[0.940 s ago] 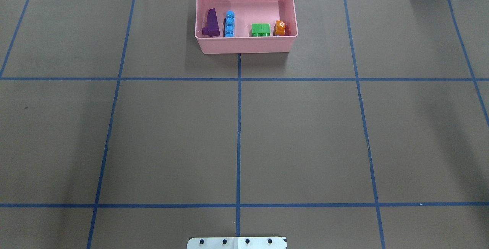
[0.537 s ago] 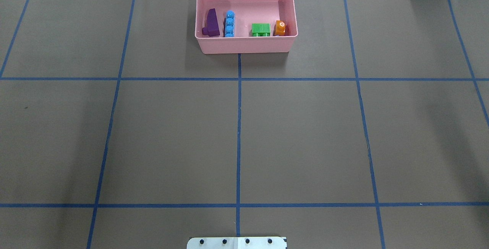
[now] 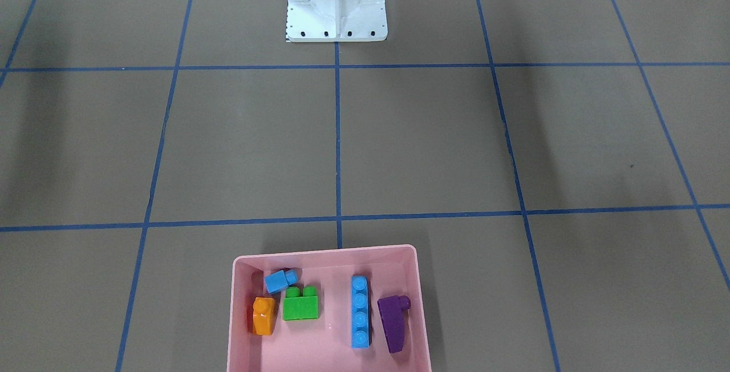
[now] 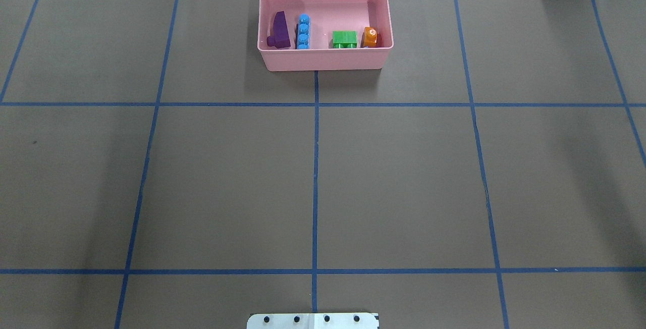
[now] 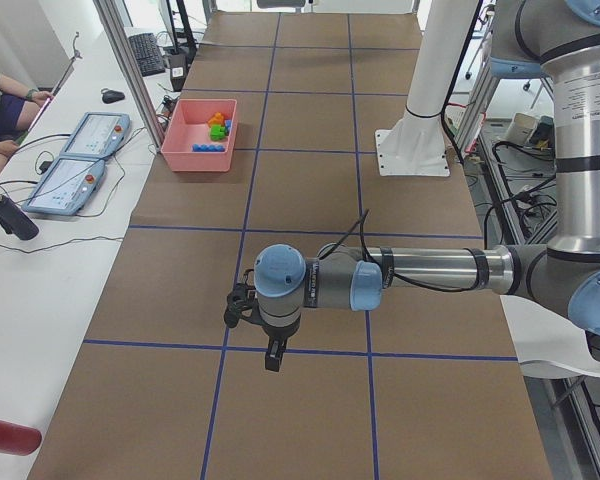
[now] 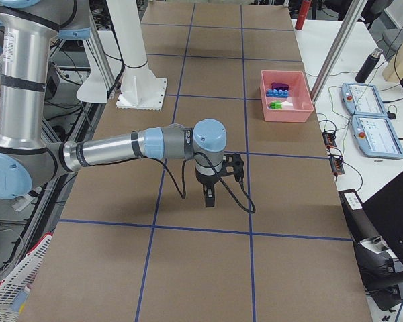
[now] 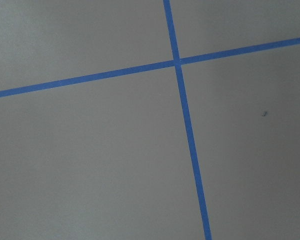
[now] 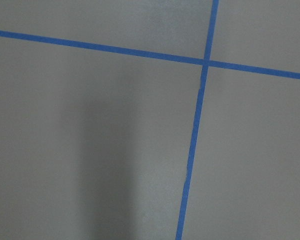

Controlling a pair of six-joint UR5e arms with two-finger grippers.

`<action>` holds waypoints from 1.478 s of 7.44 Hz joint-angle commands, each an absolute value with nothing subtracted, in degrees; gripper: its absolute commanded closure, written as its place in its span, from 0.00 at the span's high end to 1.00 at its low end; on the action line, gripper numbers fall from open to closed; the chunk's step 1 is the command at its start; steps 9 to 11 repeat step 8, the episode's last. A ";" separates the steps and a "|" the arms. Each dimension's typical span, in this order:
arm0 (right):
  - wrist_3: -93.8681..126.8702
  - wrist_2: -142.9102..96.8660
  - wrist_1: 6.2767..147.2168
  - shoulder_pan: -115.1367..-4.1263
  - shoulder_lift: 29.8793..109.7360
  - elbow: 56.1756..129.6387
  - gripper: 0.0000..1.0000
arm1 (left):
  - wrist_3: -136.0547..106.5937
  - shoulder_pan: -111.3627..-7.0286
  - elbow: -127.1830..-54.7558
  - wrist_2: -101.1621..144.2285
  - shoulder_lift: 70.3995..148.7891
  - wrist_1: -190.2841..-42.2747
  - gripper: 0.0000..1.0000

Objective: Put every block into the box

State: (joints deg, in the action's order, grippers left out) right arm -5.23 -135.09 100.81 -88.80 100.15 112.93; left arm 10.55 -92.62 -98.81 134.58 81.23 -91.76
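The left gripper (image 5: 271, 356) and right gripper (image 6: 209, 197) hang low over the table (image 4: 404, 167), well apart from the box (image 3: 325, 250), both empty, though whether they are open or closed can't be told. Inside the box: orange brick (image 3: 263, 315), cube (image 3: 278, 281) and green brick (image 3: 300, 306) clustered; bar (image 3: 359, 311) beside purple brick (image 3: 392, 324).

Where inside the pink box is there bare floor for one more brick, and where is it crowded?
Bare: the strip between green brick and long blue bar, and the half of the box farther from the robot. Crowded: the robot's-right end, where orange brick, small blue cube and green brick cluster.
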 commanded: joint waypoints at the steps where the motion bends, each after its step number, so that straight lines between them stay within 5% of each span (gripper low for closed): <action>1: -5.10 -135.09 100.81 -88.77 100.11 112.94 1.00 | 10.55 -92.64 -98.79 134.56 81.21 -91.76 1.00; 11: -5.10 -135.00 100.72 -88.68 100.11 112.85 1.00 | 10.46 -92.55 -99.49 134.47 80.95 -91.76 1.00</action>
